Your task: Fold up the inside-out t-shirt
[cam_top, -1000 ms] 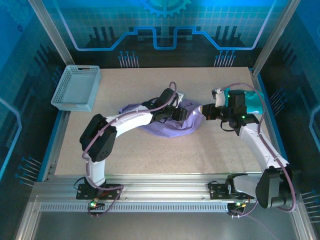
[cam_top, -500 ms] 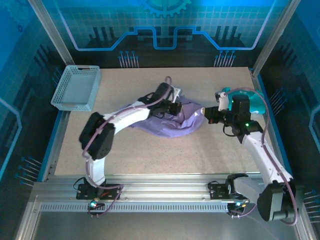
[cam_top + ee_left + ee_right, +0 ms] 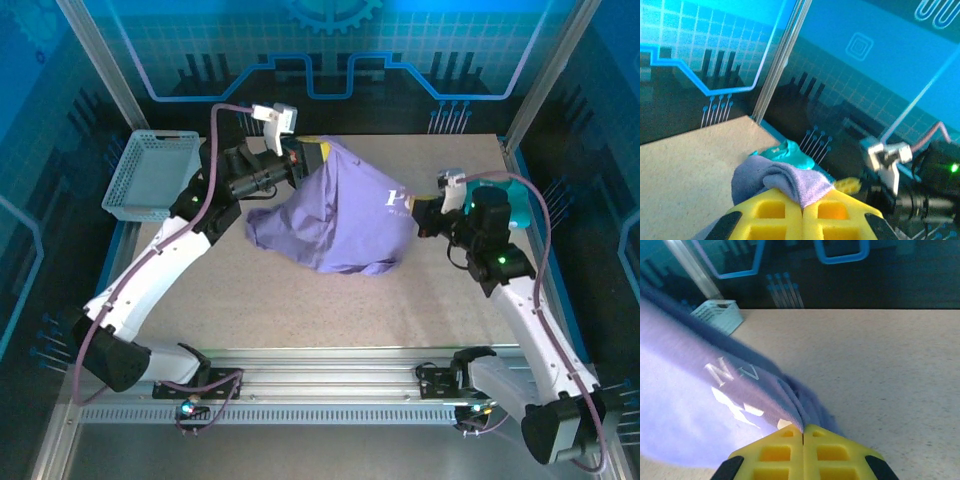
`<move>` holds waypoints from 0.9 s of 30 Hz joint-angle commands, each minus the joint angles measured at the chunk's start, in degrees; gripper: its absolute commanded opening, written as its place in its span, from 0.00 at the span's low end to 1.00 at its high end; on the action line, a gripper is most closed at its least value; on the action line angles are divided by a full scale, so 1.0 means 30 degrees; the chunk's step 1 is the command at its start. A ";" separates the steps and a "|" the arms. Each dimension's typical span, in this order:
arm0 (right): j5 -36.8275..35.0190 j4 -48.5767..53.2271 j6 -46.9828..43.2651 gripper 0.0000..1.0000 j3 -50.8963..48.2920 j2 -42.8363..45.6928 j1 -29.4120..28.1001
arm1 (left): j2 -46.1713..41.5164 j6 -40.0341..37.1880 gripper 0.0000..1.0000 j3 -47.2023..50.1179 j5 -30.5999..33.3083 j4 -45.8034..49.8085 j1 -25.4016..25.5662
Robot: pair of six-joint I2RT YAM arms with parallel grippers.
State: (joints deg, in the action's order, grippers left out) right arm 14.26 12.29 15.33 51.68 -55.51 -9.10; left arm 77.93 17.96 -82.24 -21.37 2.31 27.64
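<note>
Lavender t-shirt [image 3: 340, 225] hangs spread, gripped by left pincer [image 3: 308, 158] and right pincer [image 3: 424, 207].

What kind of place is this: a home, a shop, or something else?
Probably a robot test cell: an aluminium frame with blue printed panels encloses a table, and a left arm and right arm bolted at its near edge hold a purple t-shirt.

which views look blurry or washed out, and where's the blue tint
Top external: sharp, blue cast round the edges, t-shirt evenly lit. Left wrist: strongly blue, the background beyond the left gripper soft. Right wrist: cloth near the lens blurred and washed pale at lower left, table crisp.
</note>
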 commanded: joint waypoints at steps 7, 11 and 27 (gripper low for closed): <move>-0.3271 0.5220 0.0516 0.00 0.3669 -0.4107 -0.0410 | 0.0751 -0.1599 0.00 -0.0033 -0.1087 0.3602 0.0147; -0.0302 0.4457 -0.1317 0.00 0.1539 -0.3334 -0.0804 | 0.0281 -0.2553 0.00 0.1804 -0.0506 0.1941 0.0232; -0.1508 0.6435 0.1776 0.00 -0.3247 -0.3205 -0.2753 | -0.0679 -0.3315 0.46 0.9629 -0.0032 0.3663 0.4837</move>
State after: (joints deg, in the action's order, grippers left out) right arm 11.70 30.26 17.80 42.83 -64.49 -14.48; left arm 78.46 6.96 -50.37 -23.05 15.07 45.52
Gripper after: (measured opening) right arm 0.045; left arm 0.417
